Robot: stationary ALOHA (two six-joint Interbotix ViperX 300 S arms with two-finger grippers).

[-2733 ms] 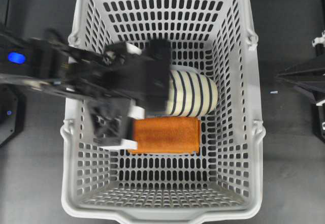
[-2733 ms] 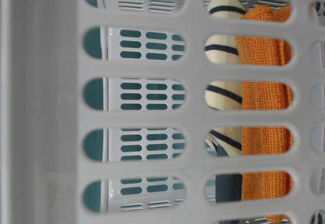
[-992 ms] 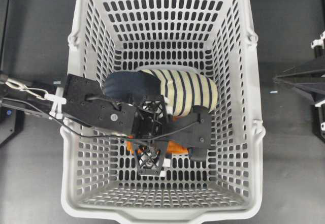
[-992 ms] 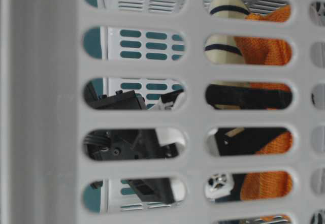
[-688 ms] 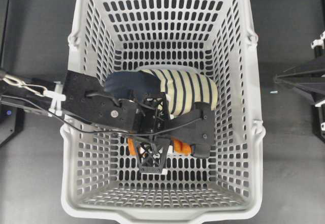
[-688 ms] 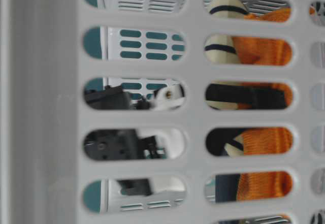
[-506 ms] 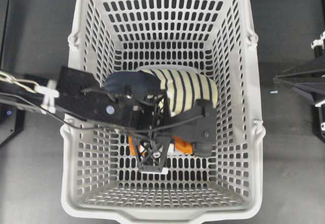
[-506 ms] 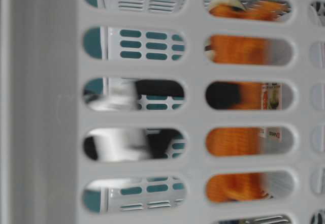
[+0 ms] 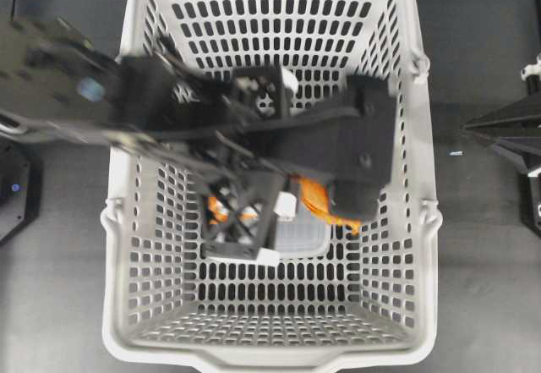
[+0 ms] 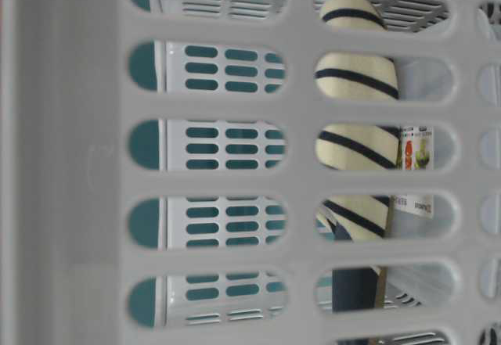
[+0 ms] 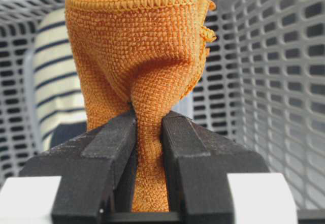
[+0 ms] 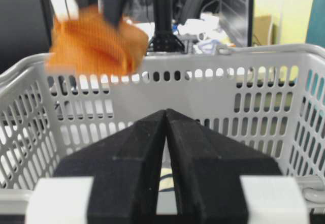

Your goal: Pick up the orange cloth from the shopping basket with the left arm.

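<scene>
My left gripper is shut on the orange cloth, pinching a bunched fold that hangs beyond the fingers. In the overhead view the left gripper is raised high and blurred over the middle of the shopping basket, with bits of the orange cloth showing under it. The right wrist view shows the orange cloth above the basket's rim. The cloth does not show in the table-level view. My right gripper is shut and empty outside the basket.
The striped slipper lies on the clear packet; it also shows in the left wrist view. A clear labelled packet lies where the cloth was. The right arm rests at the right edge.
The left arm has risen from the basket floor with the cloth in its grip. The cloth has left the table-level view, uncovering the clear packet. The right arm has not moved.
</scene>
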